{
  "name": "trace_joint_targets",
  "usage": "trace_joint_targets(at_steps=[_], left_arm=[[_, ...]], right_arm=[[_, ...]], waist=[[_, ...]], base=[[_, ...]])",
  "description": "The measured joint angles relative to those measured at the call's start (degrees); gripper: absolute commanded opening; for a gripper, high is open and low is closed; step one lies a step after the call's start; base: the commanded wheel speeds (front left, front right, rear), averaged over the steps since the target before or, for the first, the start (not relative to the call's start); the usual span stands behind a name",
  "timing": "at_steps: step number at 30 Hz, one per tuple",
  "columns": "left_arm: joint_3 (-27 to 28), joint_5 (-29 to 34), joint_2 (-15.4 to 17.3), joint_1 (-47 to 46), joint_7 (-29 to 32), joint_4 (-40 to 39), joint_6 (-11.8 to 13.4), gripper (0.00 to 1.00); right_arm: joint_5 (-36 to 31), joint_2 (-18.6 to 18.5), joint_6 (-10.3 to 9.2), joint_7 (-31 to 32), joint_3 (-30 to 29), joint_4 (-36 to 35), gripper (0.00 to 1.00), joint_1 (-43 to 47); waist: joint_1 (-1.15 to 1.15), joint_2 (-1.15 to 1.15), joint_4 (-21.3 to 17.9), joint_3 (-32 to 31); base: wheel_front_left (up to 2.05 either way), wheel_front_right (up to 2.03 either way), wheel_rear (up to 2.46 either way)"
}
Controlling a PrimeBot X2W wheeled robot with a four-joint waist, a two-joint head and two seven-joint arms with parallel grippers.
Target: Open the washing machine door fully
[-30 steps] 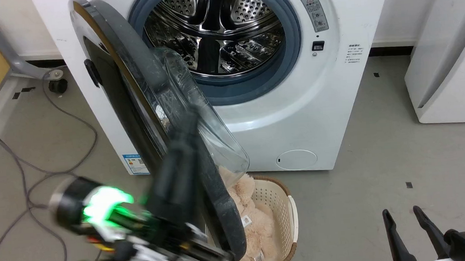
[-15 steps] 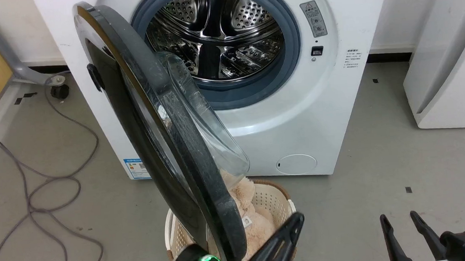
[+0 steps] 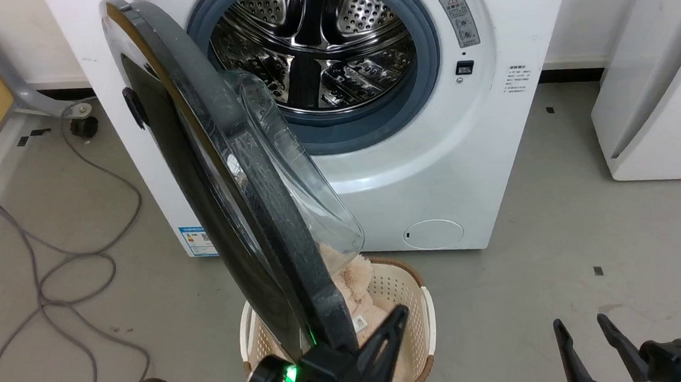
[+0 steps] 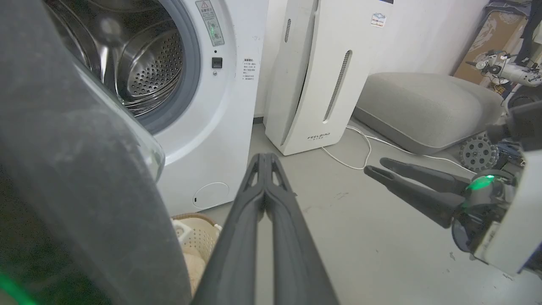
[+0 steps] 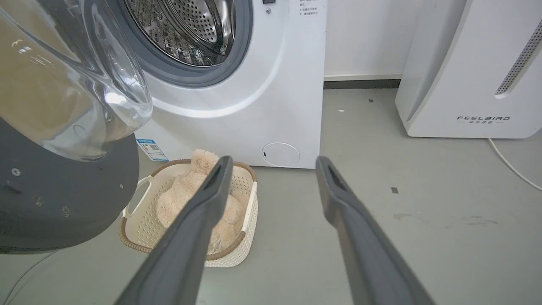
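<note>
Left gripper [image 4: 264, 157] pinched together, empty; just beside it we record a basket [image 3: 429, 316] containing a beige plush toy [image 5: 178, 203]

left claw [image 3: 398, 320] has withdrawn from the inner rim of the washing machine door [image 3: 278, 237] — a second ago it lay raised and blurred against that rim. it now sits low at the bottom edge of the head view, fingers pressed together, just right of the door's lower edge. the left side of the basket [image 3: 428, 318] — formerly covered by the arm — is exposed.
</note>
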Motion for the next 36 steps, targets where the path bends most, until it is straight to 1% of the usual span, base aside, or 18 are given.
trace_joint_targets(at_steps=[6,11,17,19,22,27,36], left_arm=[[1.3,-0.1,-1.2,-1.7,-1.7,3.4,2.4,0.00],[2.1,0.0,-1.3,-1.7,-2.6,4.8,4.2,0.00],[2.2,0.0,-1.0,-1.3,-2.9,4.5,5.4,0.00],[2.5,0.0,-0.9,-0.8,-2.8,3.8,6.1,0.00],[3.6,-0.2,-0.6,1.1,-2.8,1.6,7.6,0.00],[4.9,-0.1,1.0,4.0,-2.1,-2.9,10.1,0.00],[7.1,0.0,3.6,8.5,0.5,-11.1,14.0,0.00]], right_arm=[[0.1,0.0,0.00,0.0,0.0,0.7,1.00,0.0],[0.1,0.0,-0.01,0.0,-0.1,1.4,1.00,0.0],[0.1,0.0,0.00,0.0,-0.1,2.1,1.00,0.0],[0.2,0.0,0.00,0.0,0.0,2.4,1.00,0.0],[0.2,0.0,0.00,0.0,0.2,2.6,1.00,-0.1],[0.2,0.0,0.00,0.0,0.2,3.1,1.00,-0.1],[0.1,0.0,0.00,0.8,0.2,3.3,1.00,0.0]], waist=[[0.00,0.00,-0.2,0.2],[0.00,0.00,0.0,0.1],[0.00,0.00,0.5,0.0],[0.00,0.00,0.6,-0.1],[0.00,0.00,0.6,-0.3],[0.00,0.00,0.9,-0.8],[0.00,0.00,3.1,-1.3]], base=[[0.00,0.00,0.00],[0.00,0.00,0.00],[0.00,0.00,0.00],[0.00,0.00,0.00],[0.00,0.00,0.00],[0.00,0.00,0.00],[0.00,0.00,0.00]])
